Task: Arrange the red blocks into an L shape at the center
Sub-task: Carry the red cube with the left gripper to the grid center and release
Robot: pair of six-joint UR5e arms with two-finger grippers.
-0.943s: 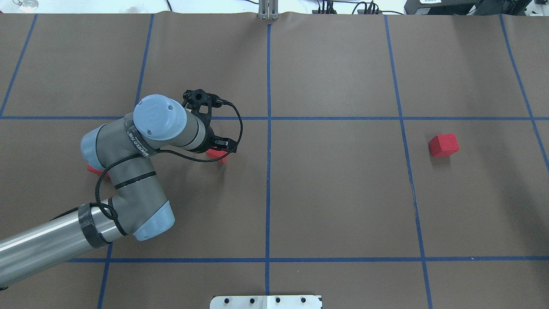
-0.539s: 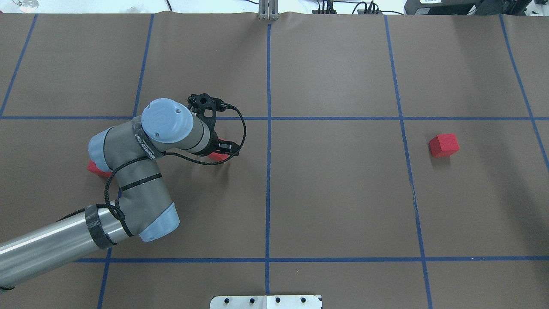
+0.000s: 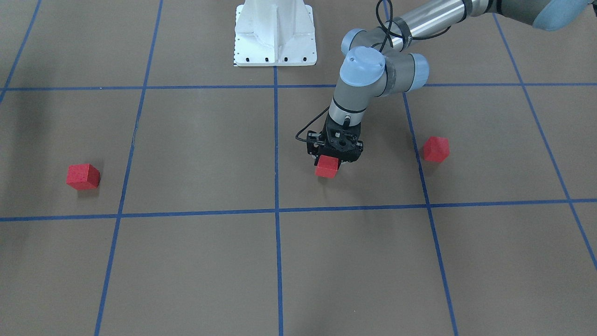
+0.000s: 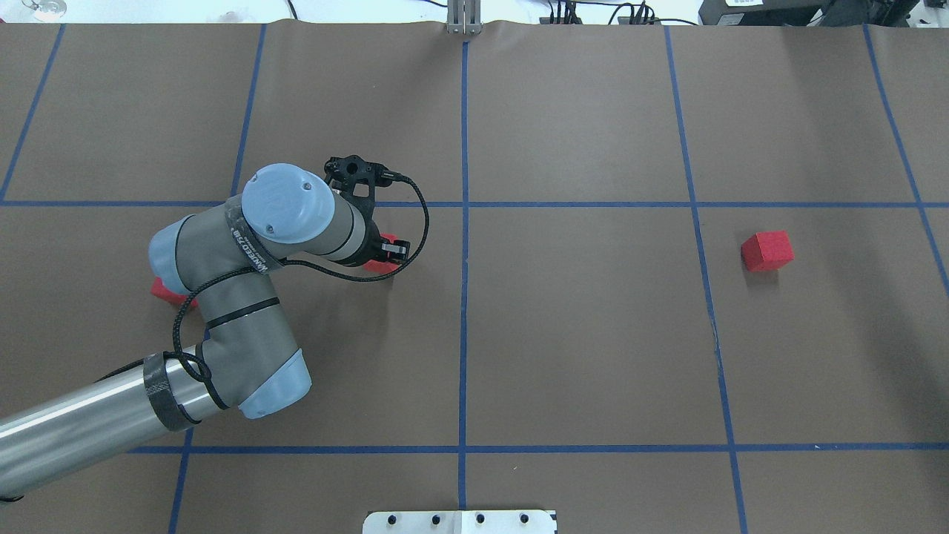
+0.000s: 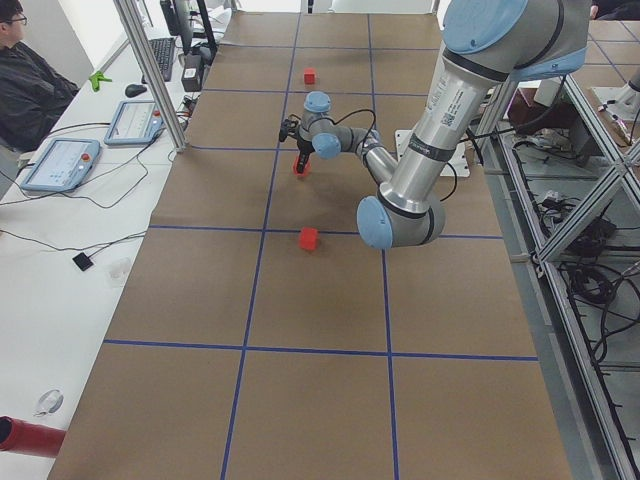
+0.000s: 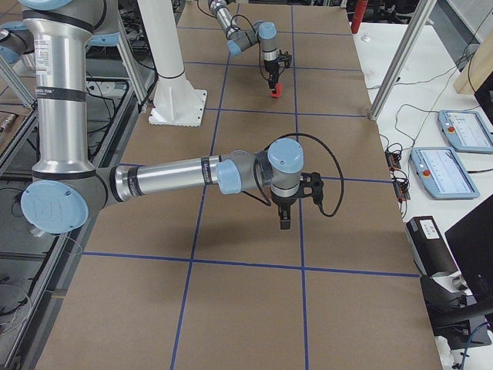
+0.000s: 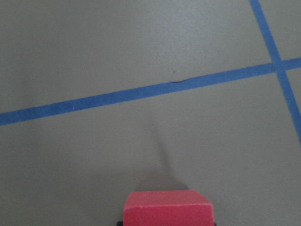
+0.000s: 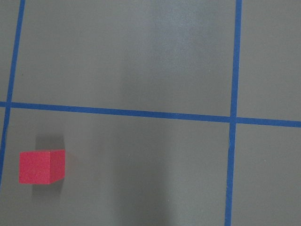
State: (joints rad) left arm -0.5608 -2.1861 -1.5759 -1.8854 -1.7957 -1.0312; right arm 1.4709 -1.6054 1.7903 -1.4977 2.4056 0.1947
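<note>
Little has changed in half a second: our left gripper point(image 3: 328, 161) and the held cube point(image 3: 326, 169) have crept slightly farther from the white base plate point(image 3: 275, 37) in the overhead view, while the near cube point(image 3: 436, 149) and the far cube point(image 4: 767, 251) lie where they were. We see the jaws drawn in to the cube's width, pinching its sides; its shadow on the brown paper point(image 7: 94, 155) ahead suggests to us that it rides just clear. From the gripper the center point(image 4: 463, 204) lies toward the robot's right and away from the base plate, near but apart; a cube offers no long axis to align. Our left arm is by far the nearer. Whether the right gripper point(image 6: 283, 222) is open we cannot tell.
</note>
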